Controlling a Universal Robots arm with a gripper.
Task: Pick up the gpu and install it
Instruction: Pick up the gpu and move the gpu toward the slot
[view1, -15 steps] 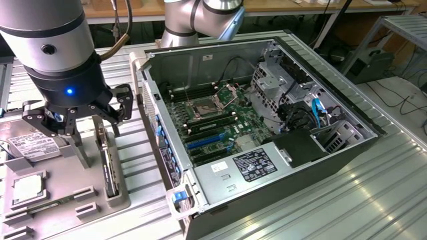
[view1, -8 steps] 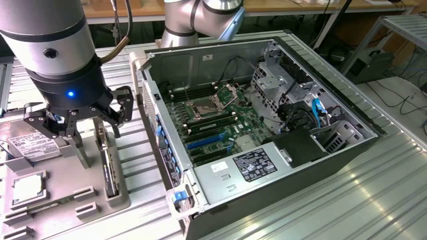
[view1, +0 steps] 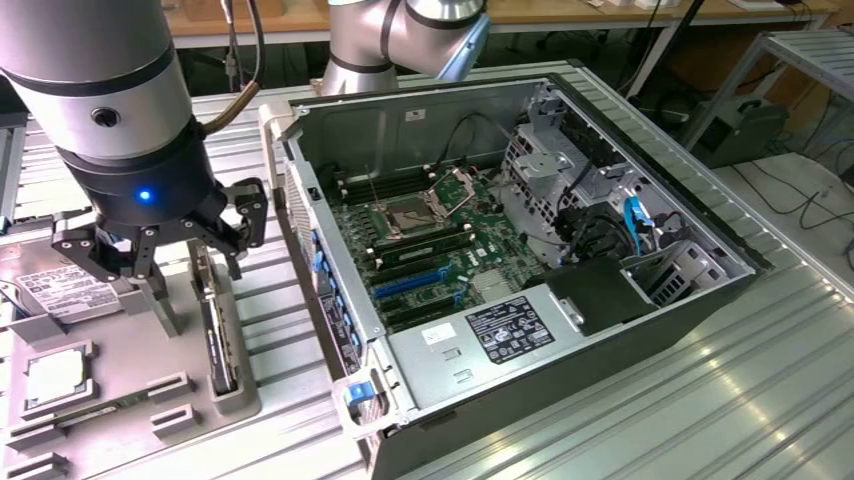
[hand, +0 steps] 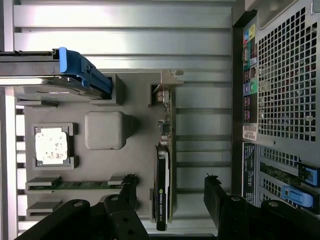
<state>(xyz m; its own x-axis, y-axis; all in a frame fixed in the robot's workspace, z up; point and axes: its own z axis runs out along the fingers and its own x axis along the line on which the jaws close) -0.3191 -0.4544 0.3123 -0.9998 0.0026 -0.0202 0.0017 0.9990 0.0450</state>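
The gpu (view1: 218, 340) stands edge-on as a thin dark slab in a slot of the grey holder tray (view1: 134, 355), at the exterior view's left of the open computer case (view1: 534, 250). In the wrist view the gpu (hand: 164, 170) runs lengthwise, with its green board edge and its silver end bracket (hand: 167, 79) at the far end. My gripper (view1: 167, 255) hangs above the tray, over the gpu's middle. The gripper (hand: 170, 192) is open, and one dark finger (hand: 127, 187) stands on each side of the card without touching it.
The tray also carries a hard drive (view1: 60, 290) in a blue carrier (hand: 75, 70), a processor chip (hand: 51, 146) and a memory stick (hand: 75, 184). The case's perforated rear panel (hand: 285, 75) lies close beside the tray. Blue card slots (view1: 407, 285) show on the motherboard.
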